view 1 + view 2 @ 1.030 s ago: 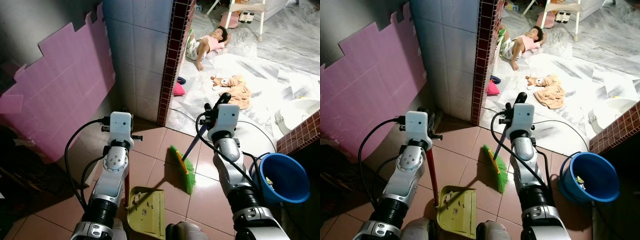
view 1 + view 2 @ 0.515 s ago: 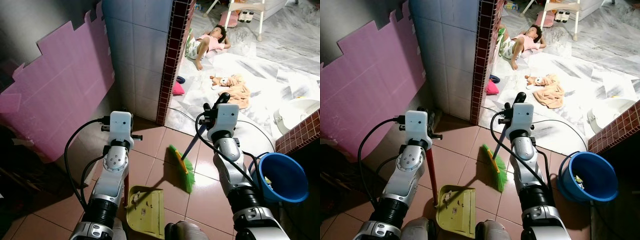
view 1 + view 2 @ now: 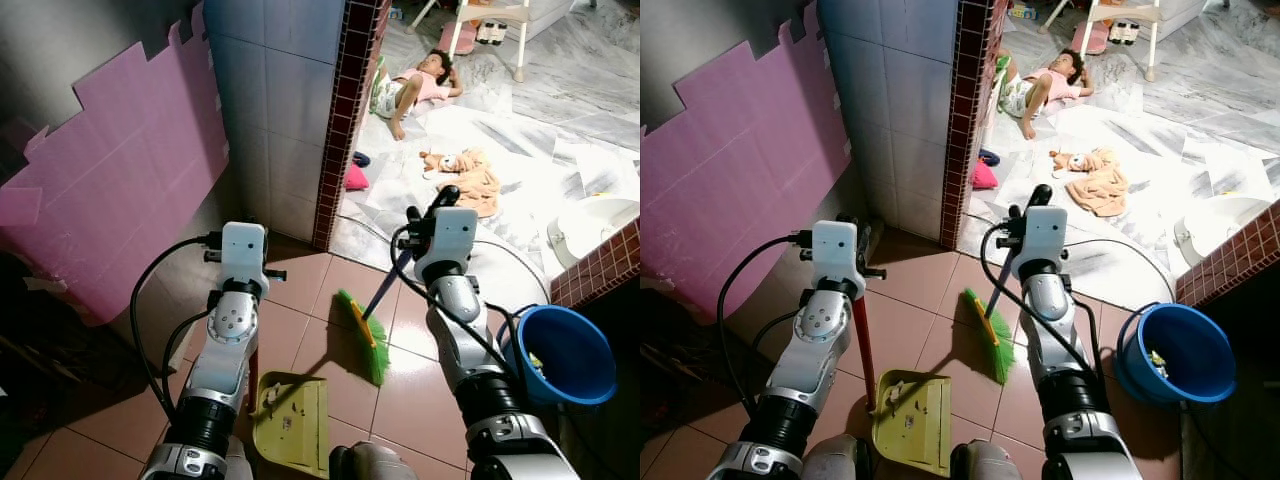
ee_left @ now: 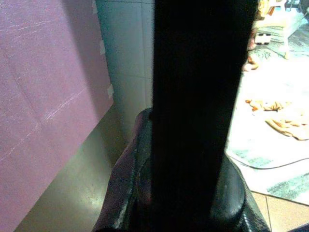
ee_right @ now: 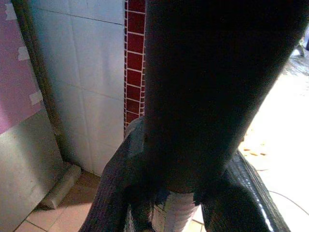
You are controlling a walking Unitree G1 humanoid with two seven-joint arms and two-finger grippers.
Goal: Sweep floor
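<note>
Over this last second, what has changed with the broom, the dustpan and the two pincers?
Hardly anything. The broom's green head has stayed where it was beside the yellow dustpan, with the right pincer holding its blue handle throughout. The left pincer keeps its hold on the dustpan's red handle, and the dustpan has stayed put, crumbs in it. The blue bucket has not moved.

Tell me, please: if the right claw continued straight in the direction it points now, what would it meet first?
Probably the red brick edging of the tiled wall. The right claw, closed around the broom handle, faces that corner in its wrist view, though the depth is unclear.
</note>
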